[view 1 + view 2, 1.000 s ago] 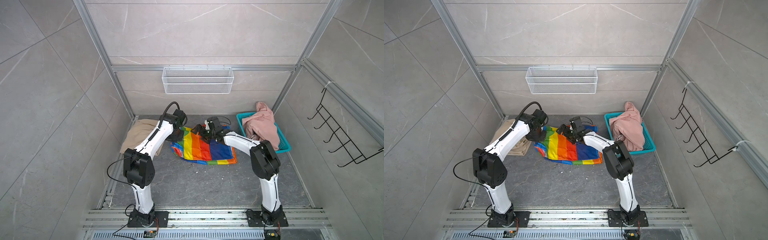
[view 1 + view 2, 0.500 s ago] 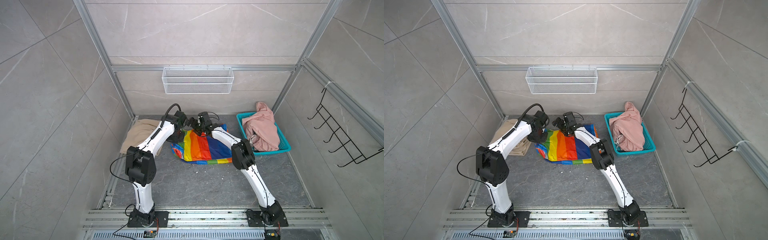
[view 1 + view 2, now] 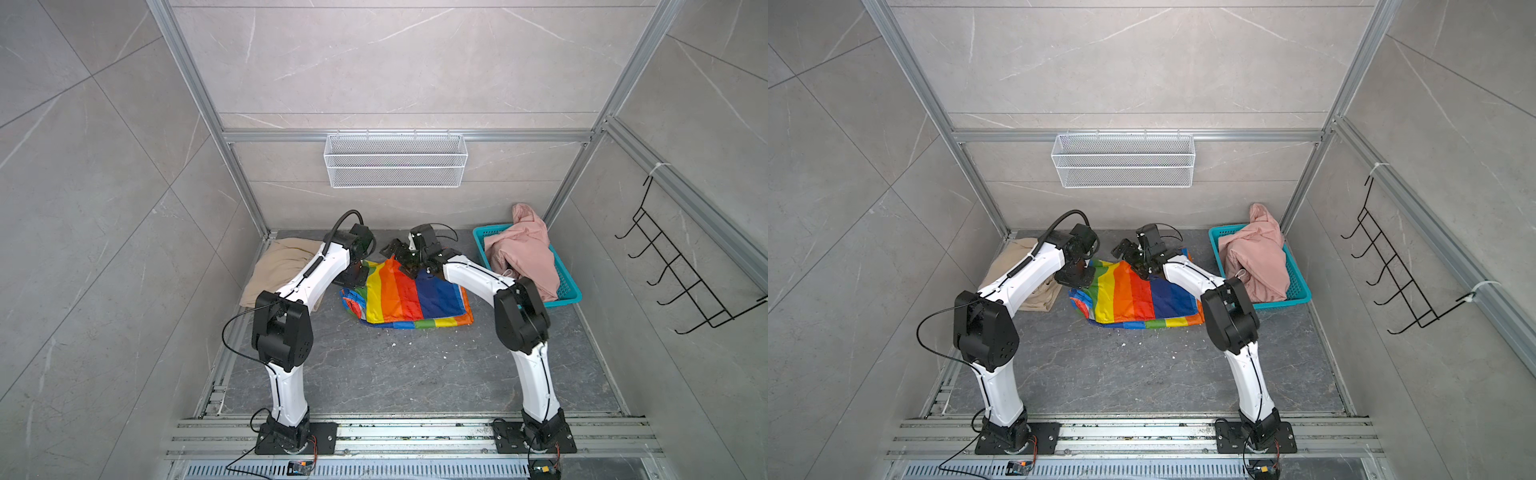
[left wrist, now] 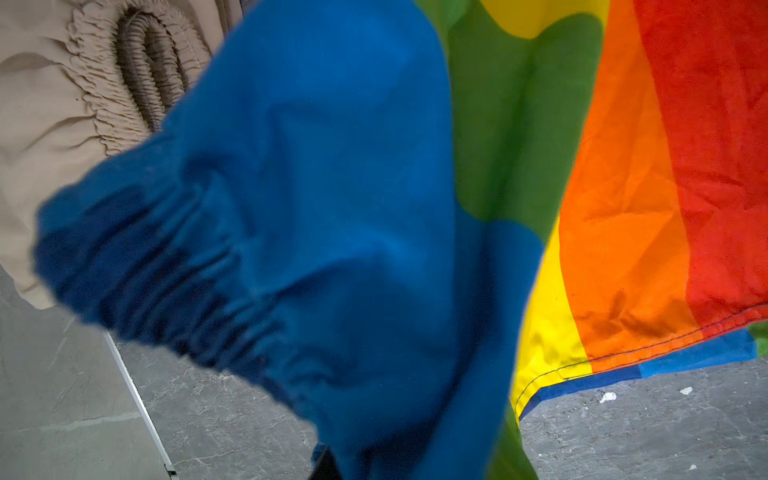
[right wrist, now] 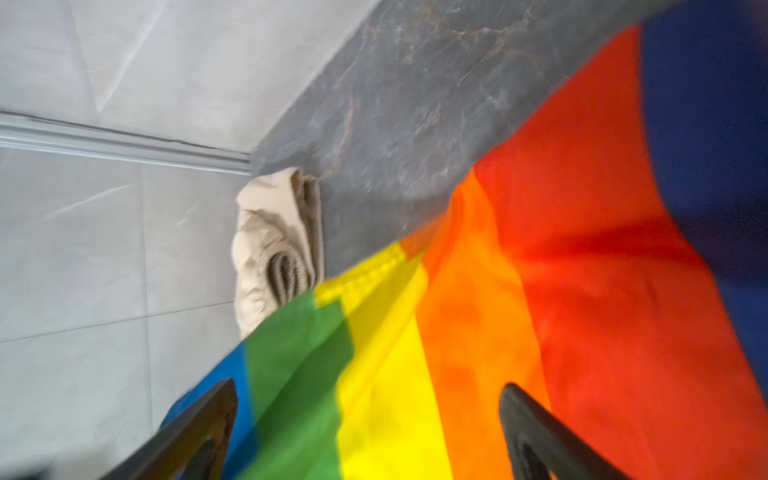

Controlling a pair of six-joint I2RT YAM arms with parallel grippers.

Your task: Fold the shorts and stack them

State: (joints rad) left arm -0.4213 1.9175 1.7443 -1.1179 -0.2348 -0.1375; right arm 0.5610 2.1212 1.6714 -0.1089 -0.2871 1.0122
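Clamping the left pincer (image 3: 360, 275) narrow onto the rainbow shorts (image 3: 409, 297), at the blue gathered waistband, bunched up close and blurred in the left wrist view. Spreading the rest of that striped cloth flat across the middle of the desk (image 3: 415, 374). Holding the right pincer (image 5: 368, 432) wide, nothing between its fingers (image 5: 199, 428), just above the yellow and orange stripes near the far edge of the cloth. Lying apart from both: beige shorts (image 3: 282, 266) folded at the far left corner, waistband showing; pink shorts (image 3: 525, 253) heaped in the teal basket (image 3: 567, 297) at the far right, draped over its rim.
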